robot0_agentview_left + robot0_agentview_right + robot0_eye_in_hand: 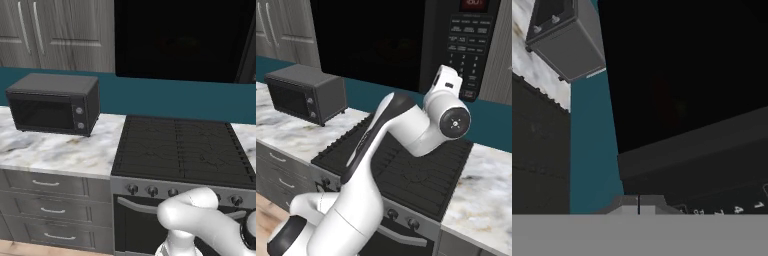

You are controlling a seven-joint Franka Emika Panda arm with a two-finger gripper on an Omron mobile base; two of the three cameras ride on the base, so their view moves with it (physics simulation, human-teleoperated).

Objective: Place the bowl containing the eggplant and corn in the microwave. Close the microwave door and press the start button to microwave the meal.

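The black microwave [406,40] hangs above the stovetop, and its door [180,40] stands flat and shut. Through the dark door glass a dim red patch, the bowl [662,100], shows faintly with a greenish spot, perhaps the corn [682,107], beside it. The eggplant cannot be made out. My gripper [638,206] is shut with nothing in it, its two fingertips pressed together. The hand [448,80] is raised close in front of the microwave's button panel [468,45], near its lower left corner. White keypad digits [737,209] show just right of the fingertips.
A small dark grey box with two round knobs [52,102] stands on the marble counter [65,150] to the left. The black stovetop [182,150] lies below the microwave, with a row of knobs [150,190] on its front. Grey cabinets [55,30] hang at upper left.
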